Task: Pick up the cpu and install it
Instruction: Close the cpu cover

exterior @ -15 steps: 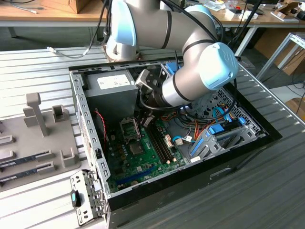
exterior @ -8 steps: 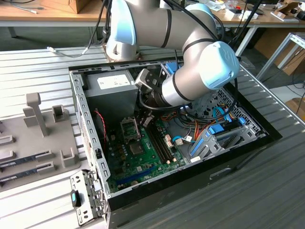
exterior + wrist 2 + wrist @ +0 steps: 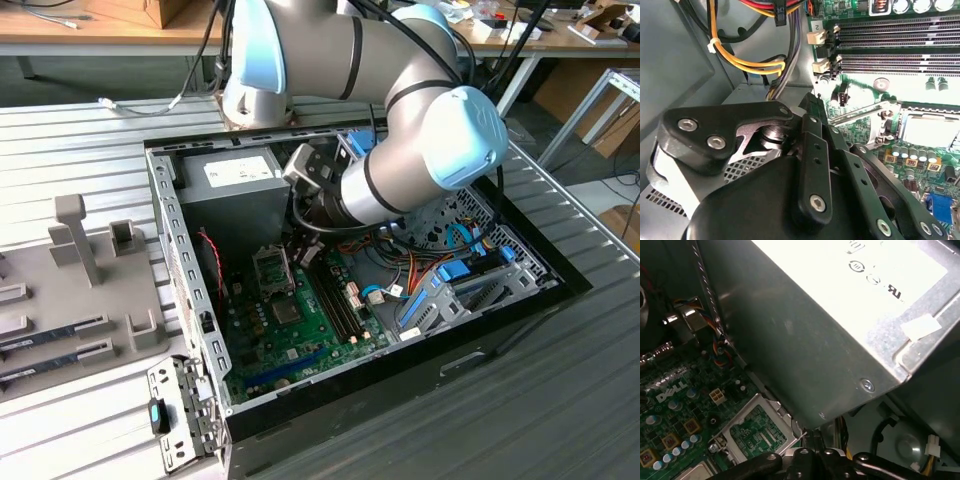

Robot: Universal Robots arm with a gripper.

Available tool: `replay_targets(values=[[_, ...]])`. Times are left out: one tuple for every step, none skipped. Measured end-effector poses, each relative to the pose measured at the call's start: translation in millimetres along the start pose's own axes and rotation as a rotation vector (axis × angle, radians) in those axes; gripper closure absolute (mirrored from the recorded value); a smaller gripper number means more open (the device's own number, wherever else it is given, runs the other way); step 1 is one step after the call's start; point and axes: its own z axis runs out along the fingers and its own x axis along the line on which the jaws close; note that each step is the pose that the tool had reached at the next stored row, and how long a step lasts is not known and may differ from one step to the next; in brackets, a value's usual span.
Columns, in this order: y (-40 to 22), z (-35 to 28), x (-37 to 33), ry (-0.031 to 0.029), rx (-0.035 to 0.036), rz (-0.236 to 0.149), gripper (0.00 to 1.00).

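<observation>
In the second wrist view the cpu [image 3: 927, 131] shows as a pale silver-grey square lying flat inside the black socket frame [image 3: 900, 107] on the green motherboard. One corner of the cpu [image 3: 696, 473] shows in the first wrist view, beside the raised metal load plate [image 3: 757, 427]. My gripper [image 3: 812, 439] hangs low inside the computer case, between the power supply and the socket. Its black fingers [image 3: 812, 102] are pressed together with nothing visible between them. A thin metal socket lever [image 3: 860, 112] runs from beside the fingertips toward the socket. In the exterior view the gripper [image 3: 302, 248] sits just beside the socket [image 3: 272, 268].
The grey power supply [image 3: 840, 320] stands close beside the gripper. Bundled yellow and orange cables [image 3: 747, 62] hang nearby. Memory slots [image 3: 900, 45] run along the board. The case wall [image 3: 185, 270] borders the exterior view's left, with a grey fixture tray [image 3: 80, 290] outside it.
</observation>
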Motion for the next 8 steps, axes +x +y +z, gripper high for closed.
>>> replay_targets(values=[[0.1,-0.5,0.4,-0.0002,-0.0002,0.0,0.89],[0.1,-0.9,0.6,-0.0005,-0.0004,0.0,0.89],[0.3,-1.7,1.1,-0.0007,-0.0007,0.0,0.89],[0.3,-2.2,1.4,-0.0008,-0.0007,0.0,0.89],[0.3,-2.9,1.6,-0.0007,-0.0008,-0.001,0.89],[0.3,-4.0,2.2,-0.0005,-0.0009,-0.001,0.89],[0.4,-4.7,2.6,-0.0003,-0.0009,-0.001,0.89],[0.5,-5.2,2.9,-0.0003,-0.0011,-0.002,0.89]])
